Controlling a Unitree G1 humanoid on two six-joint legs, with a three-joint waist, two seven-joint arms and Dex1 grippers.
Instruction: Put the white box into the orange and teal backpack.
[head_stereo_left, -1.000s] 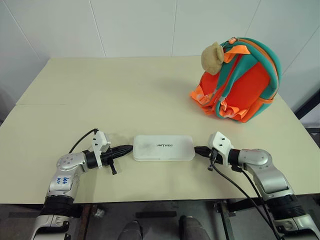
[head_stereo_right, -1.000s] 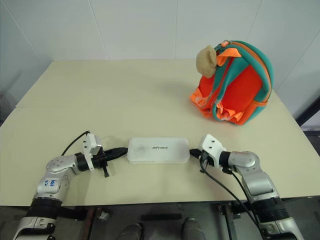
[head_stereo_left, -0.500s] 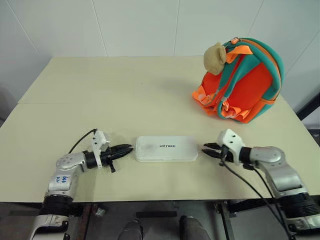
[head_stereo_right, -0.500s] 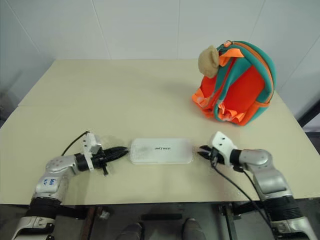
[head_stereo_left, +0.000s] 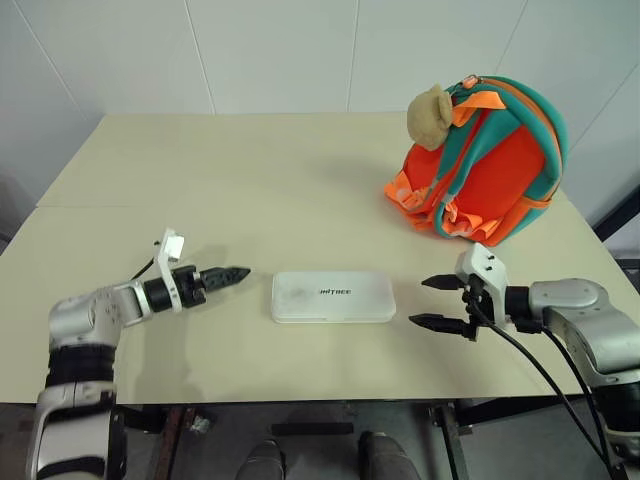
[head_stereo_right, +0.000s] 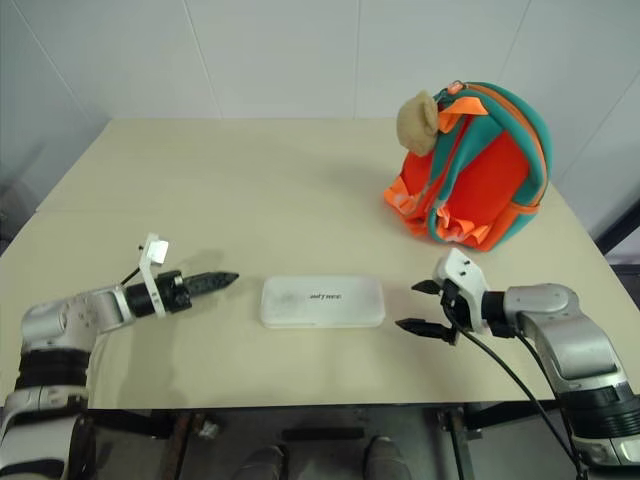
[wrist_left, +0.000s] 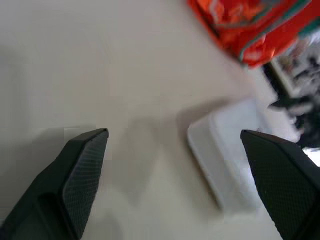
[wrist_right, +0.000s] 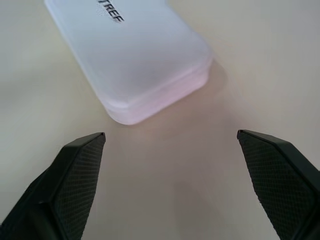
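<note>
Nearest the robot, the white box (head_stereo_left: 333, 297) lies flat on the pale surface (head_stereo_left: 250, 190), long side running from 9 o'clock to 3 o'clock, its dark lettering facing up. Neither gripper touches it.

At the box's 9 o'clock, a short gap away, the left gripper (head_stereo_left: 228, 274) hangs above the surface and points toward the box's left end. From the head cameras its two black fingers line up almost as one (so the spread is hard to read there), but the left wrist view shows them set wide apart (wrist_left: 82, 170), with bare surface and the near corner of the box between them; this gripper is open and holds nothing.

At the box's 3 o'clock, also just clear of it, the right gripper (head_stereo_left: 438, 302) points back toward the box's right end. Its two fingers stand plainly spread, one above the other, and the right wrist view shows them (wrist_right: 75, 172) wide apart with the rounded end of the box ahead of them, not between them. It too is open and empty.

Farthest off, at about 1 o'clock from the box and well apart from it, the orange and teal backpack (head_stereo_left: 490, 165) stands upright near the surface's right edge, with a tan plush bear (head_stereo_left: 428, 115) hanging at its upper left. The box is outside it.
</note>
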